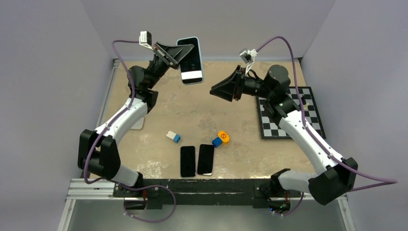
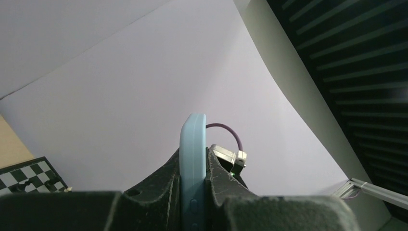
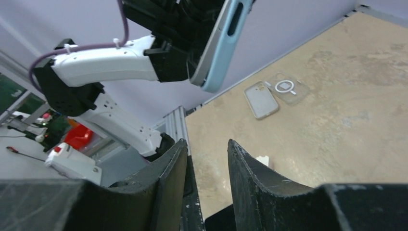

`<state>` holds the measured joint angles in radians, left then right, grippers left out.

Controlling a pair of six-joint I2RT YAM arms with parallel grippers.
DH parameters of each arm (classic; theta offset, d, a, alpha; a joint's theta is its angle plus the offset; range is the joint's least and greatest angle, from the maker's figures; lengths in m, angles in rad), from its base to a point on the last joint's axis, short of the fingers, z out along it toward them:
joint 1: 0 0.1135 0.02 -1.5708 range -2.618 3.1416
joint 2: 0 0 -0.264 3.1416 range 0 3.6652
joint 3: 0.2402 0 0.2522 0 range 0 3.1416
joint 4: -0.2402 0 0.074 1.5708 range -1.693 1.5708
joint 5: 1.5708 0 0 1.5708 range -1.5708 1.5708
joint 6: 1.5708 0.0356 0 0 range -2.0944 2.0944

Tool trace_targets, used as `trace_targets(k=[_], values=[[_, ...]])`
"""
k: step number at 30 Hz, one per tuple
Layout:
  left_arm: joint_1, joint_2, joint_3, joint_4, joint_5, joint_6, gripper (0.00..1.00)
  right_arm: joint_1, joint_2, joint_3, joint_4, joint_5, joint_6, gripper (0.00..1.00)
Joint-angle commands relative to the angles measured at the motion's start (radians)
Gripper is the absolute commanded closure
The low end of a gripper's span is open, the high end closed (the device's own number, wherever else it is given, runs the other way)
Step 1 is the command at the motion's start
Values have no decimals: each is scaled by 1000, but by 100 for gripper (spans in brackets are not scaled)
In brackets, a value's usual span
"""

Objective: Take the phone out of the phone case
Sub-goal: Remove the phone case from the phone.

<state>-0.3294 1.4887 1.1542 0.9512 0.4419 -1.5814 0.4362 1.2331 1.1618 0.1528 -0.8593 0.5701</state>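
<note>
Our left gripper (image 1: 179, 54) pinches the blue phone case (image 2: 192, 159), phone (image 1: 191, 60) inside, raised over the table's (image 1: 240, 125) far edge. Our right gripper (image 3: 207, 159) hangs near, apart, fingers spread around nothing. Well below lie two black phones (image 1: 188, 160), small blocks (image 1: 173, 136), an orange disc (image 1: 223, 136) and, to the right, a chessboard (image 1: 288, 113).

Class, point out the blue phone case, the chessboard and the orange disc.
phone case (image 2: 192, 159), left wrist view, side edge.
chessboard (image 1: 269, 126), top view, lower left squares.
orange disc (image 1: 223, 136), top view, centre.
</note>
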Motion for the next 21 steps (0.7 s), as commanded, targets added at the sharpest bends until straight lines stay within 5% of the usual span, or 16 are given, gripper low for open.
trace_targets(k=[1, 21], values=[[6, -24, 30, 77, 40, 45, 100, -10, 18, 50, 166, -73, 161, 60], [-8, -17, 59, 14, 84, 95, 100, -9, 110, 68, 366, -82, 320, 67]])
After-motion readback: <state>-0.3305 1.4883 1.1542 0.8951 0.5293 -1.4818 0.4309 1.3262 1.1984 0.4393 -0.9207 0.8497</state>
